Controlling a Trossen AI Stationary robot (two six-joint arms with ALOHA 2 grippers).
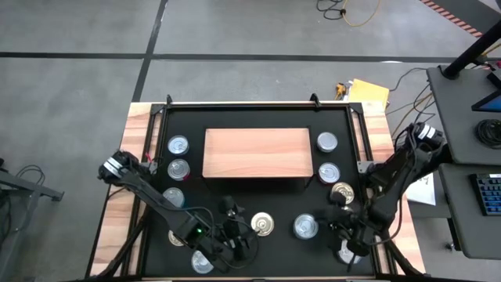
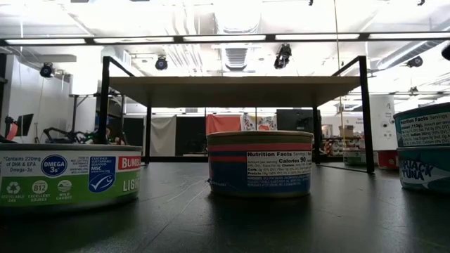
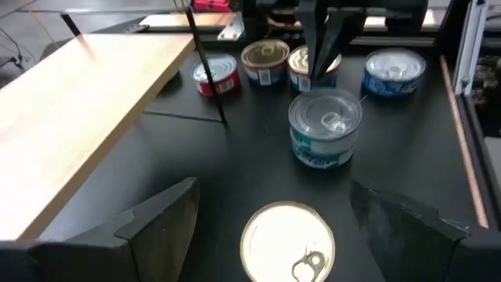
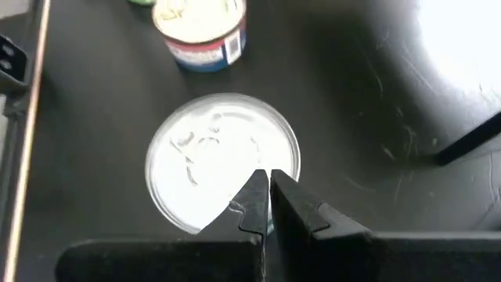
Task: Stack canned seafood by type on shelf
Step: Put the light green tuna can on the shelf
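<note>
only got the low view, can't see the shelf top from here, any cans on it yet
observer: none. The shelf top is bare in the high view, and the cans sit on the black mat around it.
operator: where's the left gripper
observer: the left gripper is open at the table's front, facing a gold-lid can.
operator: and the right
observer: the right gripper is shut, tips over a silver-lid can at the front right, holding nothing.

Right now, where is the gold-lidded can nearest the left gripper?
In the high view the gold-lidded can sits on the black mat, in front of the shelf, just right of the open left gripper.
</note>
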